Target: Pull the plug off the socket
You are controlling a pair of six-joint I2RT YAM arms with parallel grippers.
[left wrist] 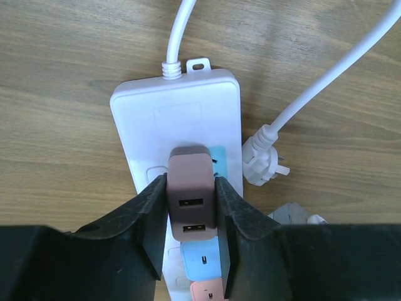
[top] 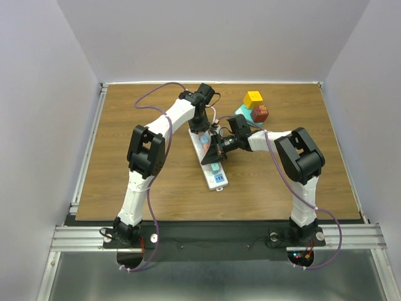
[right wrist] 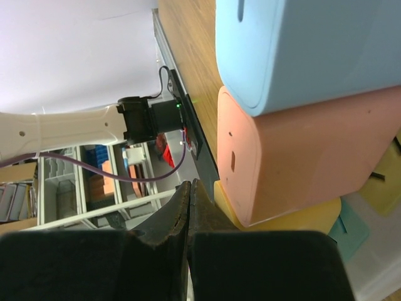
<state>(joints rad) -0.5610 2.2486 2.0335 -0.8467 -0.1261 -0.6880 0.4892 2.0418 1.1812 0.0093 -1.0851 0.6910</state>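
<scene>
Left claw (left wrist: pixel 190 180) is down over the far end of the socket (left wrist: pixel 175 116), and its two black fingers (left wrist: pixel 147 213) are clamped on either side of the plug (left wrist: pixel 191 200), a dusty mauve block with two small ports on its top. Both pads sit flush against its flanks, so that's a narrow grip holding the plug. The plug is seated on the white strip, right between the fingertips. Just nearer the wrist, inside the same finger gap, come a pale blue outlet face (left wrist: pixel 200 260) and then a salmon outlet face (left wrist: pixel 207 291).

Ahead of the left claw the strip's bare white end runs out to its thin cord (left wrist: pixel 180 31), which leaves across the bench (left wrist: pixel 62 94). Off to that claw's right a loose white plug (left wrist: pixel 263 160) on the same cord lies flat on the wood, just beside the strip.

Right claw (right wrist: pixel 189 191) is over the middle of the strip with its fingers pressed together, nothing visible between them. The blue and salmon faces loom close on its right. Whether its tips touch the strip, I cannot tell.

From overhead, beyond the right claw, a yellow cube (top: pixel 253 99), a teal block (top: pixel 242 115) and a brown block (top: pixel 260 113) cluster together.
</scene>
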